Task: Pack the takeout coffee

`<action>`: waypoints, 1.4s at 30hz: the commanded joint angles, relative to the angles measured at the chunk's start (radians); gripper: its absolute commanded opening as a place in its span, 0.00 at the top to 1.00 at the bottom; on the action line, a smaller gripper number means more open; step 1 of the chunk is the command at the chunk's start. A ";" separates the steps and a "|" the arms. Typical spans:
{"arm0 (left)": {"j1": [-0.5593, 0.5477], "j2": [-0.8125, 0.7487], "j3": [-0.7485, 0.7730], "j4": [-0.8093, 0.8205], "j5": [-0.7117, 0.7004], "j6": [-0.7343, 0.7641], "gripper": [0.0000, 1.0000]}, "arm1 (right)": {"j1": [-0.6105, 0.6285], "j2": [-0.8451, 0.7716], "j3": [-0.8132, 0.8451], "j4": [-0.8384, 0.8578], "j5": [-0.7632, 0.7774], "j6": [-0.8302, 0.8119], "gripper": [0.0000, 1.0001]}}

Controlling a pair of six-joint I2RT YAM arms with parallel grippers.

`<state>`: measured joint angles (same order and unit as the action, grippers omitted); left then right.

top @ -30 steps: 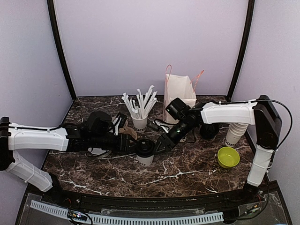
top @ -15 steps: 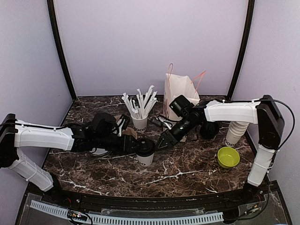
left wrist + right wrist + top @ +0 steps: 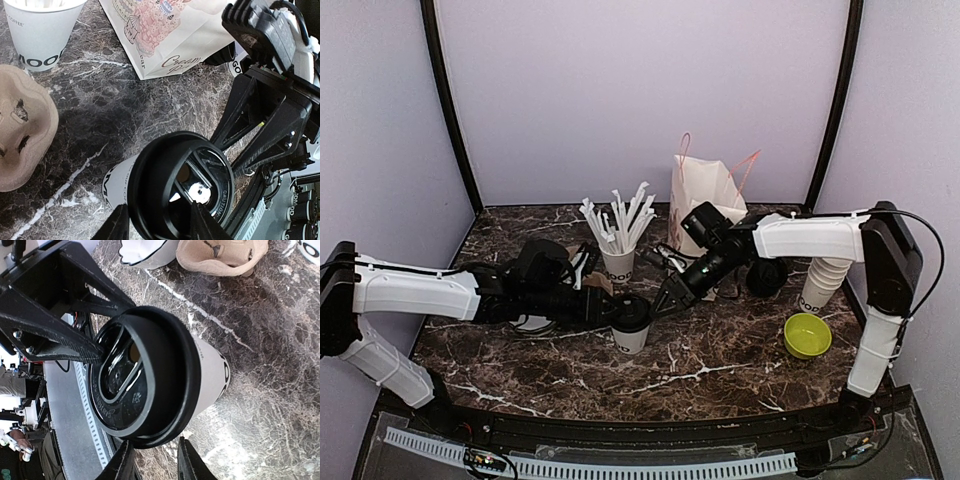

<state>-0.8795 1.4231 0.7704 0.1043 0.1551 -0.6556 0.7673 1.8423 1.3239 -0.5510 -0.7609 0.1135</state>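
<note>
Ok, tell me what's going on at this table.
Both arms meet at one lidded coffee cup standing upright mid-table. The left gripper comes at its black lid from the left and the right gripper from the right. Each wrist view shows fingers straddling the lid's rim, though it isn't clear whether either is pinching it. The cup is not yet packed: the cardboard cup carrier lies nearby and the paper bag stands at the back.
</note>
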 commanded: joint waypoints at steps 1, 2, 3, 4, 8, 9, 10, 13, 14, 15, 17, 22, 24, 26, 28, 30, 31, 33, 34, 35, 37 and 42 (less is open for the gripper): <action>0.001 0.031 -0.009 -0.077 -0.013 0.017 0.56 | -0.021 0.014 0.022 0.038 -0.005 0.031 0.71; 0.002 0.032 -0.009 -0.077 -0.012 0.017 0.56 | -0.024 0.015 0.021 0.041 -0.005 0.034 0.71; 0.002 0.032 -0.010 -0.079 -0.012 0.017 0.56 | -0.026 0.017 0.023 0.042 -0.005 0.036 0.71; 0.003 0.031 -0.012 -0.080 -0.014 0.017 0.57 | -0.026 0.020 0.024 0.042 -0.003 0.039 0.70; 0.002 0.030 -0.013 -0.084 -0.014 0.015 0.57 | -0.026 0.044 0.029 0.042 -0.005 0.043 0.70; 0.002 0.031 -0.013 -0.085 -0.014 0.015 0.57 | -0.026 0.052 0.030 0.041 -0.009 0.045 0.70; 0.003 0.030 -0.015 -0.086 -0.014 0.014 0.57 | -0.026 0.061 0.031 0.040 -0.012 0.047 0.70; 0.002 0.028 -0.021 -0.087 -0.015 0.010 0.57 | -0.027 0.081 0.037 0.036 -0.021 0.048 0.70; 0.002 0.026 -0.026 -0.087 -0.015 0.008 0.57 | -0.025 0.087 0.037 0.036 -0.020 0.049 0.70; 0.001 0.025 -0.029 -0.089 -0.017 0.005 0.57 | -0.023 0.092 0.035 0.034 -0.013 0.049 0.70; 0.001 0.023 -0.038 -0.095 -0.023 0.000 0.57 | -0.017 0.101 0.028 0.028 0.025 0.049 0.70; 0.003 0.020 -0.064 -0.138 -0.051 -0.013 0.57 | -0.010 0.134 0.036 -0.019 0.192 0.033 0.71; 0.003 0.018 -0.066 -0.142 -0.049 -0.012 0.57 | -0.010 0.134 0.058 -0.028 0.167 0.017 0.72; 0.002 0.001 -0.058 -0.136 -0.039 0.000 0.55 | -0.010 0.123 0.079 -0.037 0.103 -0.001 0.72; 0.002 -0.030 -0.043 -0.134 -0.043 0.020 0.49 | -0.010 0.101 0.094 -0.043 0.041 -0.018 0.71; 0.002 -0.073 -0.025 -0.129 -0.047 0.044 0.43 | -0.010 0.071 0.101 -0.042 0.010 -0.029 0.69; 0.001 -0.106 -0.014 -0.127 -0.051 0.054 0.41 | -0.009 0.057 0.105 -0.041 -0.001 -0.034 0.67; 0.001 -0.153 0.002 -0.129 -0.070 0.068 0.37 | -0.009 0.033 0.106 -0.040 -0.012 -0.037 0.64; 0.001 -0.168 0.006 -0.135 -0.084 0.072 0.35 | -0.010 0.025 0.107 -0.040 -0.016 -0.037 0.63; 0.002 -0.192 0.013 -0.141 -0.090 0.074 0.34 | -0.010 0.016 0.108 -0.040 -0.019 -0.038 0.61; 0.002 -0.227 0.013 -0.164 -0.124 0.056 0.34 | -0.010 0.011 0.112 -0.042 -0.022 -0.040 0.60; 0.003 -0.267 -0.045 -0.190 -0.191 -0.094 0.49 | -0.010 0.034 0.134 -0.046 -0.023 -0.039 0.60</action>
<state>-0.8772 1.1805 0.7601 -0.0376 0.0261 -0.6426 0.7528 1.8935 1.4166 -0.5930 -0.7677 0.0864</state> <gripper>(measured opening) 0.573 0.399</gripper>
